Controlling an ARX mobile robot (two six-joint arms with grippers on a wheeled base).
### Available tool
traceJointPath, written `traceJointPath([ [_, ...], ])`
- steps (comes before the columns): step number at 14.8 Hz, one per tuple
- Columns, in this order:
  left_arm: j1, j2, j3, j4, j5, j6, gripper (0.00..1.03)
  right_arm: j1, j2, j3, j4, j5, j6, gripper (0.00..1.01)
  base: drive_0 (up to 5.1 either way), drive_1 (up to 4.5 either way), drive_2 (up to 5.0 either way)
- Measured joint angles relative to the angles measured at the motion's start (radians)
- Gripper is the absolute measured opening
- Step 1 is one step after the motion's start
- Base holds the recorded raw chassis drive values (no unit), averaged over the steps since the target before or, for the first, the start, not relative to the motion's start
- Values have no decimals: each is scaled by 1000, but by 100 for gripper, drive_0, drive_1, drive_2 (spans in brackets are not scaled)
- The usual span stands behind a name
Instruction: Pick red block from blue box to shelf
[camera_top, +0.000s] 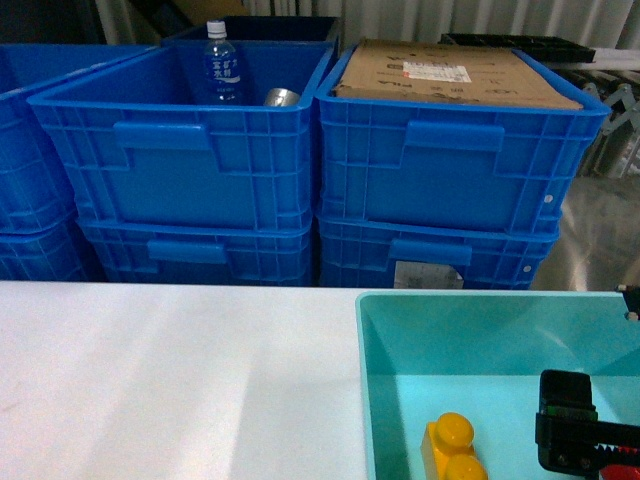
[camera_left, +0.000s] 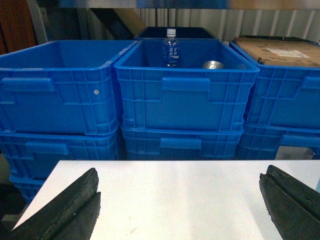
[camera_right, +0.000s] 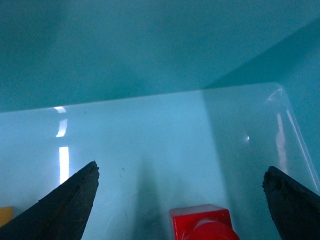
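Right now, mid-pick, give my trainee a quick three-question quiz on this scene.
1. True or false: the right gripper stands open inside the light turquoise plastic tub.
2. Which toy lies between the right gripper's fingers in the right wrist view: A) the small bright red plastic block, B) the orange-yellow studded block, C) the clear water bottle?
3. Fill in: the left gripper hovers open over the white ____.

Key: 1 true; 2 A; 3 table.
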Motion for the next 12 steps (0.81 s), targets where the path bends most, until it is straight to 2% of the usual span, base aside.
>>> traceJointPath([
  [4, 0, 0, 0, 0, 0, 0, 98, 0, 17, -17, 20, 4, 19, 98, 0, 0, 0],
  [7, 0, 0, 0, 0, 0, 0, 98, 29, 57, -9, -8, 30, 47, 98, 0, 0, 0],
  [12, 0, 0, 0, 0, 0, 0, 98, 35, 69, 5, -21, 37, 56, 98, 0, 0, 0],
])
